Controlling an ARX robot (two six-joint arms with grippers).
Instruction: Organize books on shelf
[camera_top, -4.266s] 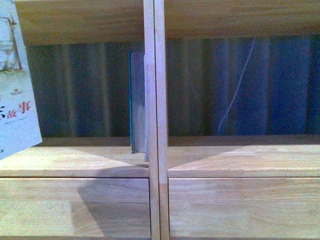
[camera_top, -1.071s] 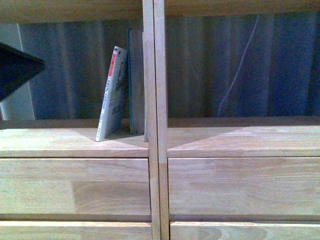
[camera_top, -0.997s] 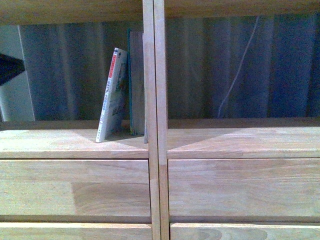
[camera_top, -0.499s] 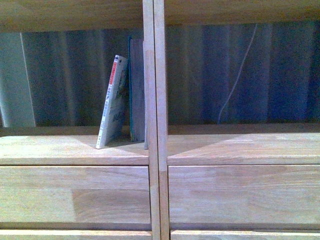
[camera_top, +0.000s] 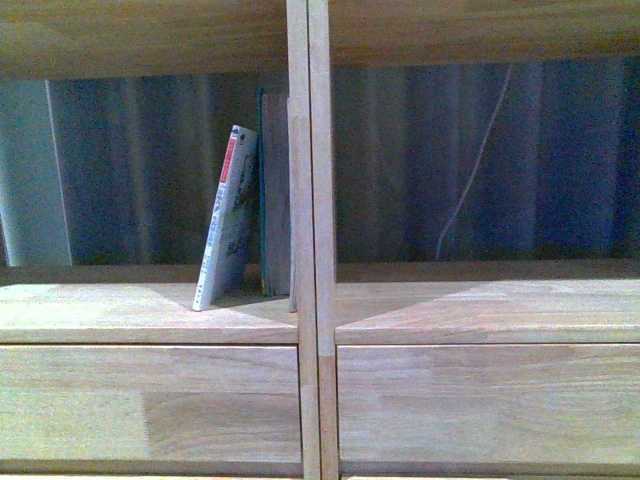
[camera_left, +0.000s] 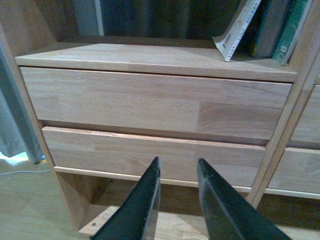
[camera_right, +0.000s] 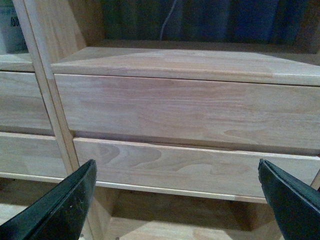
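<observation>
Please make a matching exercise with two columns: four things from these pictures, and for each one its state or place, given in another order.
Things:
1. thin book
2. thick book
3. left tool
4. right tool

States:
A. stands upright against the shelf's middle post
B. fingers wide apart, holding nothing
C. leans tilted against the other book
D. fingers close together, narrow gap, holding nothing

Pairs: 1-C, 2-A, 3-D, 4-B
</observation>
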